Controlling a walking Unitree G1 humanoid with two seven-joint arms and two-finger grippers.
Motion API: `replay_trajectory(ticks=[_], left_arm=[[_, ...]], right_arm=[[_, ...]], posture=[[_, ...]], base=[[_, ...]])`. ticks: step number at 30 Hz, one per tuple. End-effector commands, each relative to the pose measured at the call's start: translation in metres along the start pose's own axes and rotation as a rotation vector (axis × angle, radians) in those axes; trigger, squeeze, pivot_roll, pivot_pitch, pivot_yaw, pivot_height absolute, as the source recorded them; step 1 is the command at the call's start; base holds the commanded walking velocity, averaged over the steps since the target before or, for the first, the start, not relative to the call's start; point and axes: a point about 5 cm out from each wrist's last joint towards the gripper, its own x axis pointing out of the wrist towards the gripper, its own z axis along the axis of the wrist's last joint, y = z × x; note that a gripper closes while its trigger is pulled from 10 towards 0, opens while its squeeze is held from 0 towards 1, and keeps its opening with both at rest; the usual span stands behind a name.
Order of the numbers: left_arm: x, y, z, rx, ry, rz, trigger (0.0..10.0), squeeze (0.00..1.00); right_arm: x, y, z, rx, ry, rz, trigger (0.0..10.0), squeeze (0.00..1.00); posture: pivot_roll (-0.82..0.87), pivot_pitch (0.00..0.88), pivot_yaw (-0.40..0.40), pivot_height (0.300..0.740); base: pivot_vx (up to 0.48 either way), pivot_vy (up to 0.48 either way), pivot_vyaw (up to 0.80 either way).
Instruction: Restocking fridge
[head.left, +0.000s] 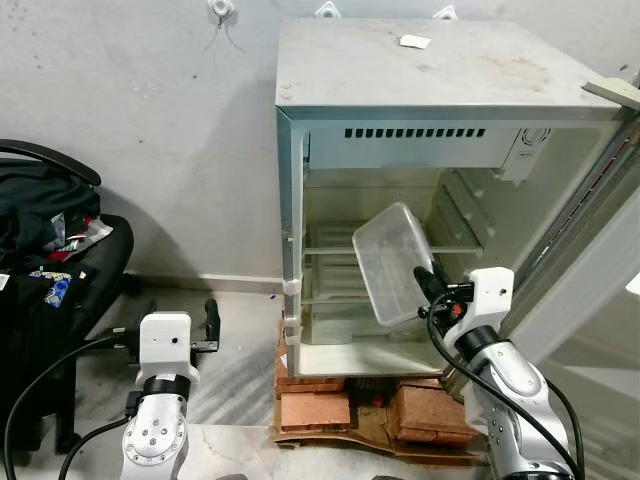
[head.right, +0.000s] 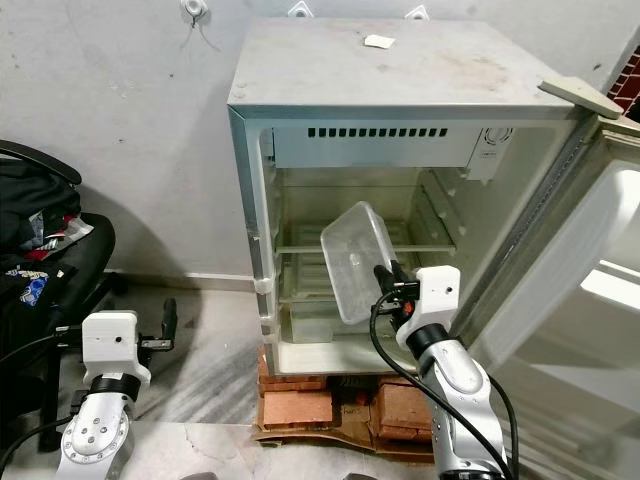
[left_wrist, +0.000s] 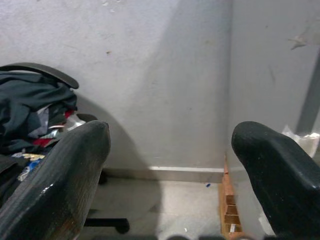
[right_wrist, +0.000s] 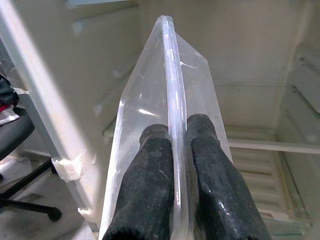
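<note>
I saw the fridge (head.left: 430, 100) standing open at the centre of the frame, raised on bricks (head.left: 315, 400), its door (head.left: 590, 250) swung out to the right edge. Its shelves (head.left: 330, 250) looked bare as far as I could tell, and a small scrap of paper (head.left: 414, 41) lay on its top. My right gripper (head.left: 428, 283) sat right of centre in front of the opening, its two fingers (right_wrist: 155, 190) pinched tight on the rim of a clear plastic tub (head.left: 392, 262). The tub hung on edge, tilted, in front of the middle shelf level, and I could make out nothing inside it. My left gripper (head.left: 210, 322) hung idle at lower left with its fingers (left_wrist: 65, 180) spread apart, gripping nothing, pointed toward the grey wall (head.left: 150, 130). At the left edge a black chair (head.left: 60, 260) was heaped with dark clothes (left_wrist: 35, 110).
</note>
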Motion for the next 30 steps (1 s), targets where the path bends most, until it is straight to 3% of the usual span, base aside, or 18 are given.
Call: replay_trajectory(ticks=[1,24,30], left_arm=[[-0.0020,0.0011,-0.0029,0.012,0.007,0.006,10.0,0.00],[0.0058,-0.0003,-0.0010,0.006,0.018,-0.035,10.0,0.00],[0.0053,-0.0011,-0.0011,0.004,0.022,-0.038,10.0,0.00]], right_arm=[[0.0026,0.0002,-0.0007,0.003,0.012,0.004,10.0,0.00],[0.0028,-0.0031,-0.0077,0.023,0.029,-0.036,10.0,0.00],[0.0029,-0.0033,-0.0087,0.025,0.032,-0.036,10.0,0.00]], posture=[[0.04,0.000,-0.032,0.740],[0.03,0.000,-0.006,0.740],[0.02,0.000,-0.005,0.740]], base=[[0.000,0.000,0.00],[0.000,0.000,0.00],[-0.259,0.000,0.00]])
